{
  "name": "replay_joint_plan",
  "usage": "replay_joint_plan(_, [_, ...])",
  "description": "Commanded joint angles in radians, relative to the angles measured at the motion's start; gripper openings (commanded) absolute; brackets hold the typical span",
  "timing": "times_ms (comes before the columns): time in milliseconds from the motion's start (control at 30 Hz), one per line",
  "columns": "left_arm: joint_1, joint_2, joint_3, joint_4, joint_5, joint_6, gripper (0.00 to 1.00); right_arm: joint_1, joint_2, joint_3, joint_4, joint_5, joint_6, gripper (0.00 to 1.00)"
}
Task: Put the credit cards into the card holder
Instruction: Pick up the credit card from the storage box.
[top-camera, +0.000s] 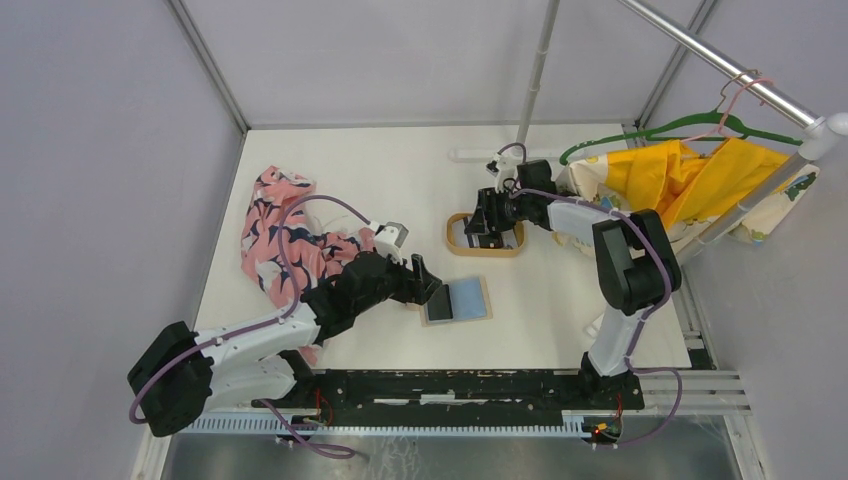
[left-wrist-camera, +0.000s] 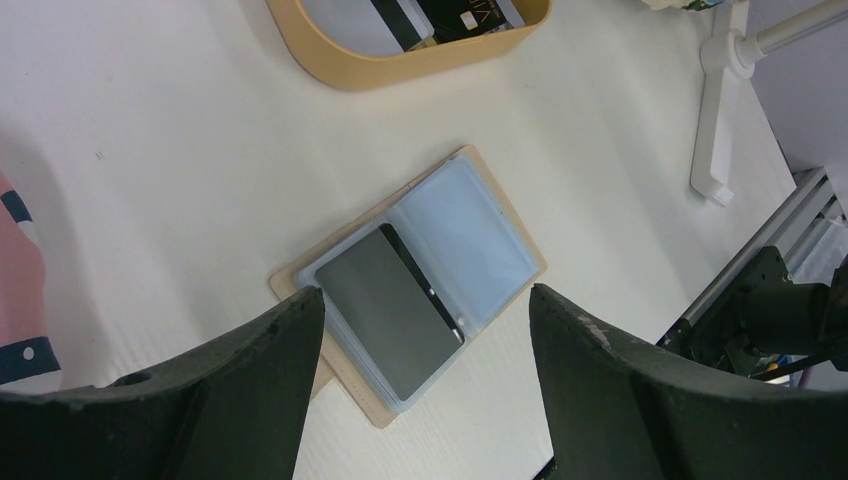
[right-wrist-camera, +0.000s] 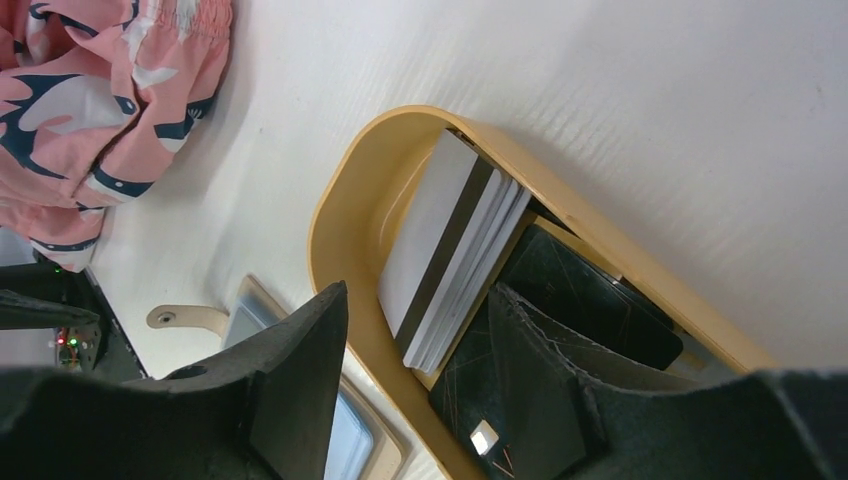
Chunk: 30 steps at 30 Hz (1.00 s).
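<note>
A wallet (left-wrist-camera: 465, 235) with one card (left-wrist-camera: 385, 320) in it lies before the left claw (left-wrist-camera: 428, 300). A tray (right-wrist-camera: 340, 220) of cards (right-wrist-camera: 445, 250) sits under the right claw (right-wrist-camera: 418, 295).

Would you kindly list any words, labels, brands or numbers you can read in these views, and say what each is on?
Nothing reads clearly.
Dark card in the wooden tray, left wrist view: pale letters at the frame's top edge, cut off and too blurred to read.
Card holder and its grey card: no text visible.

Card holder (left-wrist-camera: 465, 235) open flat, tan with grey-blue sleeves; one dark grey card (left-wrist-camera: 385, 312) lies on one panel. Other credit cards (right-wrist-camera: 445, 250), pale and black, stacked in oval tray (right-wrist-camera: 335, 225).
</note>
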<state>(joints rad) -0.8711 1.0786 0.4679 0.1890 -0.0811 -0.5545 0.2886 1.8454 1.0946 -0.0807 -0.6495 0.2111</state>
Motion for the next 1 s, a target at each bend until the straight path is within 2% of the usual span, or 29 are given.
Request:
replay_joint_plan(0, [0.001,0.004,0.018,0.056,-0.022,0.041,0.81,0.0,0.03,0.04,0.025,-0.037,0.041,0.6])
replay_joint_plan(233, [0.0,0.0,0.02,0.055,-0.021,0.039,0.81,0.002,0.051,0.03,0.07,-0.117,0.113,0.58])
replay_joint_plan(300, [0.0,-0.002,0.017,0.054,-0.023,0.038,0.81,0.002,0.04,0.009,0.129,-0.17,0.155,0.58])
replay_joint_plan(333, [0.0,-0.003,0.016,0.053,-0.023,0.036,0.81,0.002,0.031,0.0,0.155,-0.19,0.182,0.54])
replay_joint_plan(500, [0.0,-0.001,0.014,0.055,-0.023,0.033,0.81,0.002,0.001,-0.037,0.24,-0.246,0.255,0.53])
replay_joint_plan(667, [0.0,0.009,0.021,0.056,-0.017,0.031,0.81,0.006,0.016,-0.029,0.206,-0.216,0.229,0.49])
replay_joint_plan(800, [0.001,0.009,0.02,0.056,-0.014,0.029,0.81,0.012,0.031,-0.031,0.209,-0.212,0.243,0.49])
replay_joint_plan(967, [0.0,0.004,0.017,0.056,-0.015,0.028,0.81,0.017,0.033,-0.007,0.133,-0.144,0.169,0.52])
